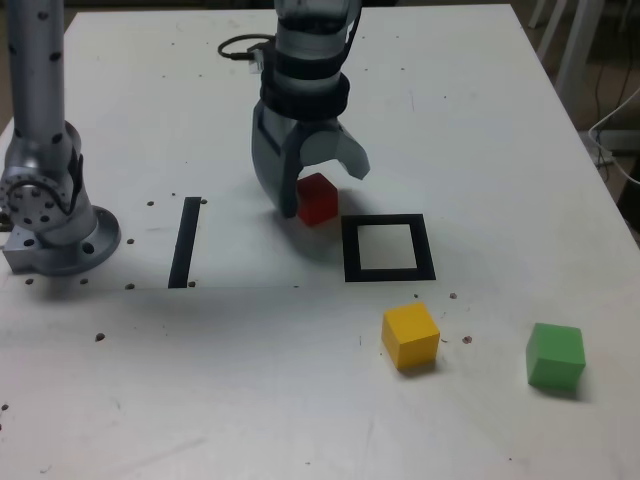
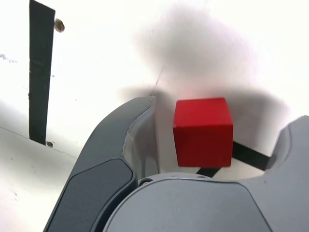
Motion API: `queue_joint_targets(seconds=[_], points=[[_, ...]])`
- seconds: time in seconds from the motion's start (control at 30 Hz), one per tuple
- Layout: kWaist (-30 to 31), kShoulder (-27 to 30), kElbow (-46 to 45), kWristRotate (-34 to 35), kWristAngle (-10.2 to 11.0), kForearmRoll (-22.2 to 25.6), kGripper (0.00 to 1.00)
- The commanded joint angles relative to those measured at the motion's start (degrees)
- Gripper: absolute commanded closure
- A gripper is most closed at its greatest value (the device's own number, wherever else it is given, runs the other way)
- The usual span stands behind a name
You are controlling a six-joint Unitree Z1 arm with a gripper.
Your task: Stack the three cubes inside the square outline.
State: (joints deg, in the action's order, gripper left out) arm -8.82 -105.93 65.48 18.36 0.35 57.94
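1. Nearest the exterior camera, at the exterior view's right, the green cube [image 1: 555, 357] sits on the table [image 1: 230, 400], one face nearly square to the camera.
2. The yellow cube [image 1: 410, 335] lies near the square outline [image 1: 428, 262], on its camera side, turned a little, with a vertical edge towards the camera.
3. The outline lies flat, its sides running roughly along and across the exterior view; the black strip [image 1: 185, 243] points away from the camera, its long axis slightly slanted.
4. Farther back, the red cube [image 1: 318, 200] sits just outside the outline's far left corner in the exterior view, turned corner-on. All three cubes look equal-sided.
5. The gripper [image 1: 325, 190] is spread open around the red cube, gripping nothing.
6. The wrist view shows gaps on both sides of the red cube; only the exterior view shows the yellow and green cubes and the whole outline.
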Motion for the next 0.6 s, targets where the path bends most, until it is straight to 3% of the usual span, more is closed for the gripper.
queue_joint_targets(seconds=[0.0, 0.27, 0.57], points=[[-0.2, -0.2, 0.1, -0.1, 0.0, 0.2, 0.24], [-0.2, -0.1, 0.2, -0.5, -0.7, 0.2, 0.42], [-0.4, 0.1, 0.3, -2.1, -1.9, -0.2, 0.49]])
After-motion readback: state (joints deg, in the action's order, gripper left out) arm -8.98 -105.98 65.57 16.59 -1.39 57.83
